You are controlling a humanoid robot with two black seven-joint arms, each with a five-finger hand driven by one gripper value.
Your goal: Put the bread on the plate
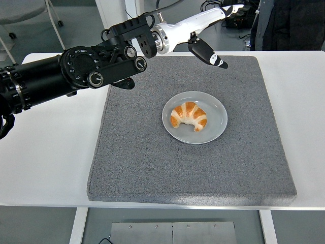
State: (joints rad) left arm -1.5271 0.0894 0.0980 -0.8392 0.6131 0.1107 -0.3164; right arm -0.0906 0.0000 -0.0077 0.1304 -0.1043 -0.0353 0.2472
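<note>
**Croissant on the plate, hand raised and empty**

At the bottom of the frame runs the white table's (45, 168) near edge, with the grey mat (152, 168) covering most of its middle. At the frame's centre sits the grey plate (216, 129), and the bread (189, 116), a croissant, lies inside it, a little left of the plate's middle and wholly within the rim. Nothing touches it.

Further back, in the upper part of the frame, the black left arm (76, 73) reaches in from the left edge and ends in the white left hand (203, 25), held high above the mat's far edge and well apart from the plate. Its fingers are stretched out and hold nothing; the dark thumb hangs down below the palm.

By the look of things the placing is done. What could still go wrong is a careless move of the arm: if it swings low across the mat, the forearm or the hanging thumb may catch the plate's rim and shove it, or tip the croissant out.

The fingertips run into the dark clutter at the top right and are hard to separate from it. A person's dark clothing is cut off at the top right corner. The right arm is not to be seen.
</note>
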